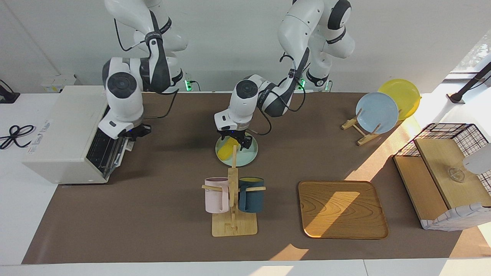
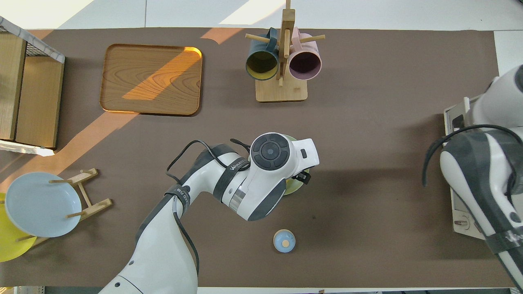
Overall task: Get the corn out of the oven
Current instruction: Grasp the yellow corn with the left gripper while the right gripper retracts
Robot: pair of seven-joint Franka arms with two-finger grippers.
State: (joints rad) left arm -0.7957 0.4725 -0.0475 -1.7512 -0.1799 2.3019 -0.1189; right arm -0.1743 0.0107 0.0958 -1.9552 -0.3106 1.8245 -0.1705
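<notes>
The yellow corn (image 1: 225,149) lies on a pale green plate (image 1: 247,158) mid-table, outside the oven. My left gripper (image 1: 236,140) hangs just over the corn's end nearer the robots. In the overhead view the left arm hides the corn, and only a sliver of the plate (image 2: 295,186) shows. The white oven (image 1: 63,126) stands at the right arm's end of the table. Its door (image 1: 112,153) is tilted up, nearly shut. My right gripper (image 1: 134,132) is at the door's top edge. In the overhead view the right arm covers most of the oven (image 2: 459,171).
A mug rack (image 1: 233,199) with a pink and a dark blue mug stands farther from the robots than the plate. A wooden tray (image 1: 341,209) lies beside it. There are also a plate rack (image 1: 378,111), a wire-and-wood basket (image 1: 445,172) and a small blue lidded pot (image 2: 284,241).
</notes>
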